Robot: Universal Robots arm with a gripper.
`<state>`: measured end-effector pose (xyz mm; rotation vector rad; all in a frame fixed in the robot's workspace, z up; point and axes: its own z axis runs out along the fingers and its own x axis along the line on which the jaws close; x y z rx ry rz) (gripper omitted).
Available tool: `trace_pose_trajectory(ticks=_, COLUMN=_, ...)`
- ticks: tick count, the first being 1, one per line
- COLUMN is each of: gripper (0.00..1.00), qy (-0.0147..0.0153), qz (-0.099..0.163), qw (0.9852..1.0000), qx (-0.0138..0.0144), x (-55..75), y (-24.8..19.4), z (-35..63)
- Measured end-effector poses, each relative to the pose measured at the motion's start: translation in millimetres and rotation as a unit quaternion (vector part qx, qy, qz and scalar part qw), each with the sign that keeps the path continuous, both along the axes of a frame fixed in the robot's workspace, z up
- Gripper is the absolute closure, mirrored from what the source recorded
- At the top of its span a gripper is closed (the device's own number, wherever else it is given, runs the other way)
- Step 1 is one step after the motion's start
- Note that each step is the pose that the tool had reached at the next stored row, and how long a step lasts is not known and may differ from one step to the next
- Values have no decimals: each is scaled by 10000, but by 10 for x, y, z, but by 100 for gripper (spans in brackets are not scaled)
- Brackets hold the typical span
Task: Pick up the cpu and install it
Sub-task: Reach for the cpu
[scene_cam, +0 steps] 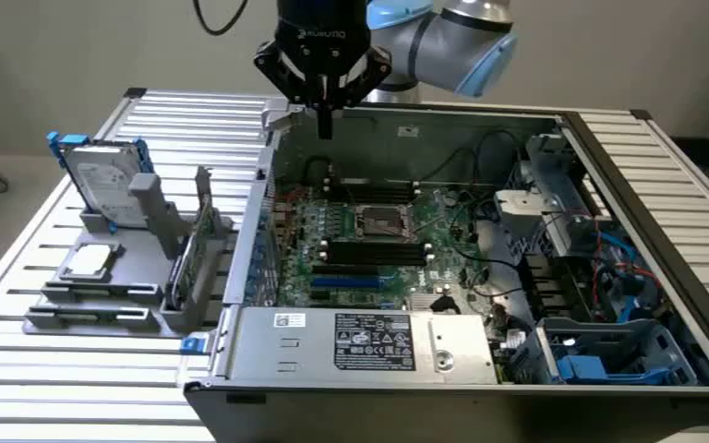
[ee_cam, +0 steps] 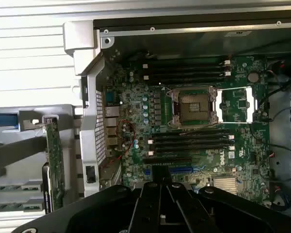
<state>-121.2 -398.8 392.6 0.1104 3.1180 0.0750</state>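
A robot arm's claw (scene_cam: 324, 125) hangs above the far wall of an open computer case (scene_cam: 330, 349), its two black fingers pressed together with nothing between them. The cpu (scene_cam: 92, 261) lies flat on a grey holder (scene_cam: 93, 305) near the edge of the slatted tabletop (scene_cam: 34, 378) on the exterior view's left, outside the case and well apart from the claw. A hard drive (scene_cam: 102, 180) with blue brackets stands upright on the same holder, behind the cpu. Inside the case, the metal-framed socket (scene_cam: 379, 220) sits uncovered in the middle of the green motherboard (scene_cam: 330, 242), between rows of black memory slots. In the wrist view the closed claw (ee_cam: 161, 174) points down at the board, short of the socket (ee_cam: 196, 107).
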Motion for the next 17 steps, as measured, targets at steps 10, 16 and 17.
trace_pose_trajectory(ticks=10, gripper=89, qy=-4, qz=-4, qw=10000, qx=0, x=-207, y=52, z=-12)
trace_pose_trajectory(ticks=16, gripper=89, qy=-3, qz=-3, qw=10000, qx=0, x=-479, y=131, z=-68)
trace_pose_trajectory(ticks=17, gripper=89, qy=-3, qz=-4, qw=10000, qx=0, x=-525, y=144, z=-77)
